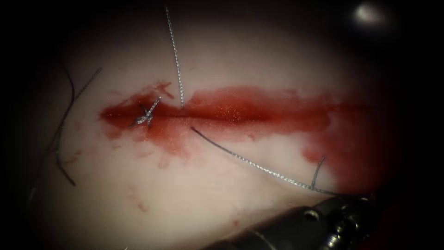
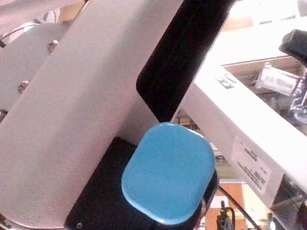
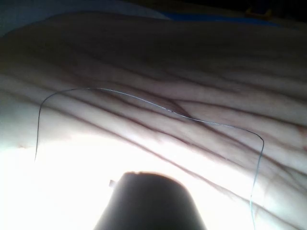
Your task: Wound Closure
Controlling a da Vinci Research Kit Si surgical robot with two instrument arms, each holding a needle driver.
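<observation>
Pale tissue [image 1: 222, 60] is cut across; a knot [image 1: 146, 115] sits at the left end. Thread [image 1: 259, 167] is trailed to the right tool [image 1: 323, 222]; finger state cannot be told.

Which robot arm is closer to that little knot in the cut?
Probably right. Its tool sits below the cut's right end, far from the knot at the left end. The left tool's place I cannot tell.

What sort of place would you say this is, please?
Probably a surgical training bench, not an operating room: a pale slab of tissue with a long cut wet with red fluid, a knotted stitch of silvery thread at its left end, and a dark metal right tool at the edge.
</observation>
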